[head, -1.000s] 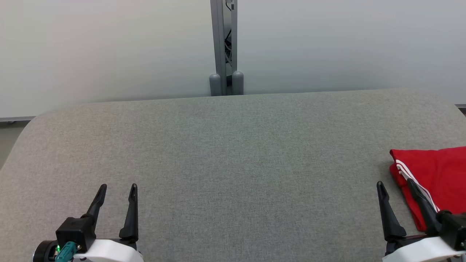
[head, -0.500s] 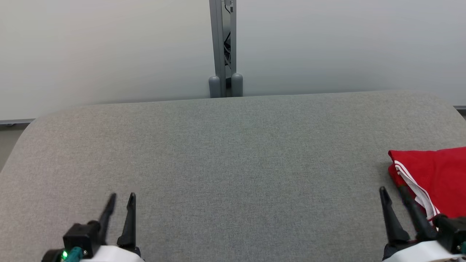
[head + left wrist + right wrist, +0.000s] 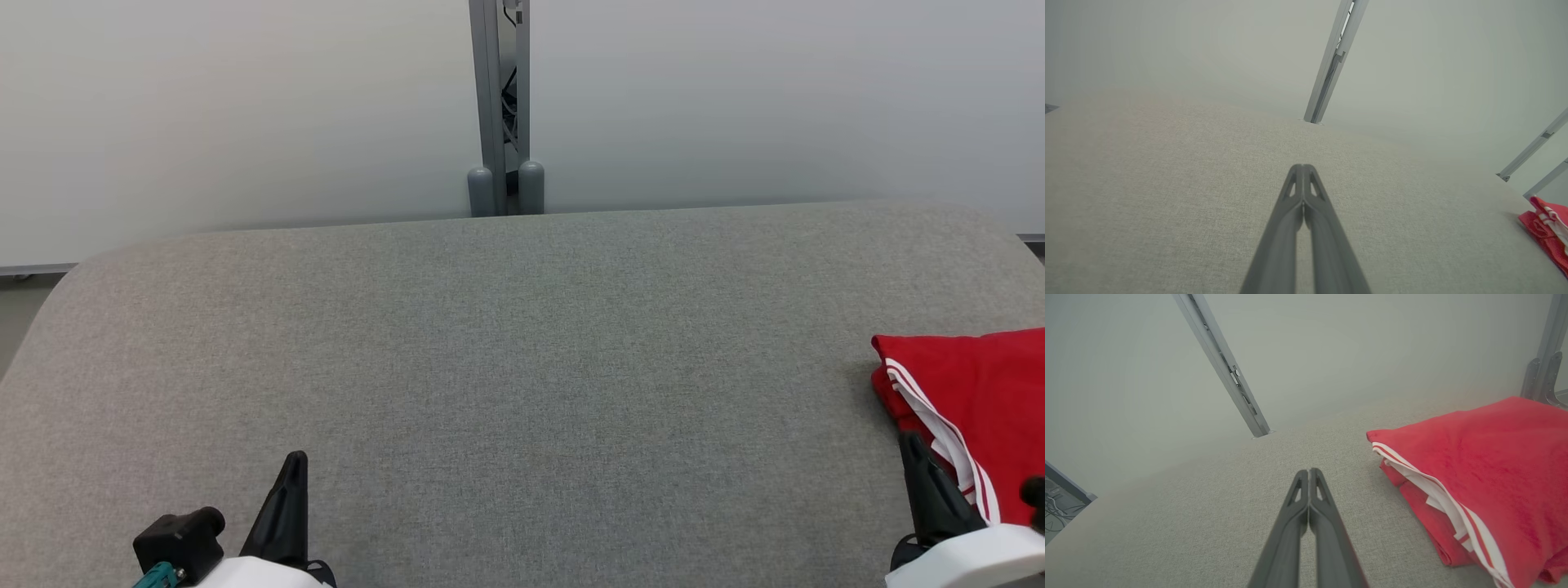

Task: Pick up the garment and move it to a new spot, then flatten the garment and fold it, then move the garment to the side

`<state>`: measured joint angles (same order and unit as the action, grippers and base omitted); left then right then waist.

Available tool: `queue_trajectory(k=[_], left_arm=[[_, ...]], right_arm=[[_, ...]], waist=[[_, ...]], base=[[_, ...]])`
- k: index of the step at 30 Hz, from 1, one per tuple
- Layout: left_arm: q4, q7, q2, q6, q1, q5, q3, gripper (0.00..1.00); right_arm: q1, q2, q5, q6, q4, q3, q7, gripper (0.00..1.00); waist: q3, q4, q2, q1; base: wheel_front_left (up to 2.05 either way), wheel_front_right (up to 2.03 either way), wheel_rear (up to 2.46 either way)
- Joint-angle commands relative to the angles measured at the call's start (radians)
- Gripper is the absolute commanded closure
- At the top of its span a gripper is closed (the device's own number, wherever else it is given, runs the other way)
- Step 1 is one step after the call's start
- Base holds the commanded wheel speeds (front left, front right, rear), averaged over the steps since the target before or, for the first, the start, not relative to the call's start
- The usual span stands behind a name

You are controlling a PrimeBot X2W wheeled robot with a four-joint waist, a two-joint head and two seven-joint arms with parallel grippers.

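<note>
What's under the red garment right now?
The garment lies on the grey table. At its near edge its own folded layers show beneath the top one. Anything under its middle is covered.

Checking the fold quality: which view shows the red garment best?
The right wrist view: the garment lies close, its folded layers and white stripes clear. The head view crops it at the right edge; the left wrist view catches a small far corner.
</note>
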<state>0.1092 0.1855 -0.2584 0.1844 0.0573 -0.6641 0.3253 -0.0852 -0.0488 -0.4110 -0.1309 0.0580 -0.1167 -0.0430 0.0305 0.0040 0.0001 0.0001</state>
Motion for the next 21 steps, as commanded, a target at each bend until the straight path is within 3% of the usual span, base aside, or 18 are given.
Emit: queue_trajectory(k=[1, 21], left_arm=[[-0.010, 0.008, -0.001, -0.014, -0.034, -0.035, -0.012, 1.00], [0.009, 0.026, 0.052, -0.093, -0.057, -0.275, -0.030, 1.00]], right_arm=[[0.033, -0.015, -0.045, 0.000, -0.001, -0.017, -0.016, 1.00], [0.106, -0.033, -0.335, 0.000, 0.086, -0.124, -0.152, 1.00]], waist=[[-0.001, 0.000, -0.0001, 0.0000], [-0.009, 0.000, -0.0001, 0.0000]], base=[[0.00, 0.00, 0.00], [0.00, 0.00, 0.00]])
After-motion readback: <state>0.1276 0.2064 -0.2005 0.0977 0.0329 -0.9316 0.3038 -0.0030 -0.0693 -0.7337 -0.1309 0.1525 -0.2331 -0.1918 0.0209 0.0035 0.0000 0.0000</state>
